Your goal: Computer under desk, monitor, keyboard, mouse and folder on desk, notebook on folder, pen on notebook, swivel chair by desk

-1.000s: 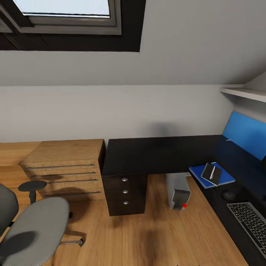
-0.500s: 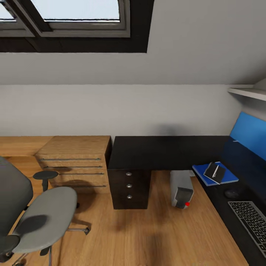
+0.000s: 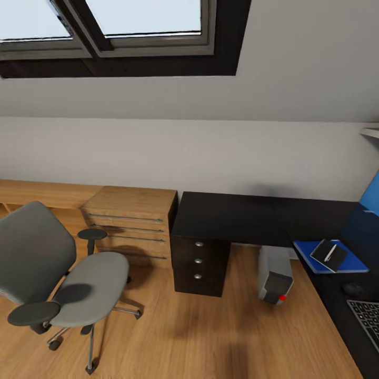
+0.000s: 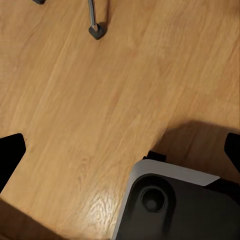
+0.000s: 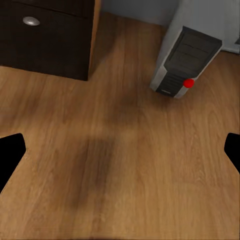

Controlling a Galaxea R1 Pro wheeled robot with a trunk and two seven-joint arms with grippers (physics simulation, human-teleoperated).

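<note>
In the head view the swivel chair (image 3: 63,273) is standing at the lower left of the frame on the wooden floor (image 3: 210,337), well apart from the black worktop (image 3: 237,218) at centre right. The computer (image 3: 275,273) is sitting on the floor under the worktop, its red light facing forward. At the right edge, the blue folder (image 3: 329,260) is lying on the worktop with the notebook (image 3: 328,254) on it and the pen (image 3: 330,252) on the notebook. Below these the mouse (image 3: 353,288) and a corner of the keyboard (image 3: 367,318) are showing. A light-wood drawer unit (image 3: 131,223) is standing left of the worktop.

The left tool (image 4: 120,150) and right tool (image 5: 120,150) are both hanging spread wide over the floor, gripping nothing; the right wrist view is looking at the computer (image 5: 182,62) and a dark drawer (image 5: 45,35).
</note>
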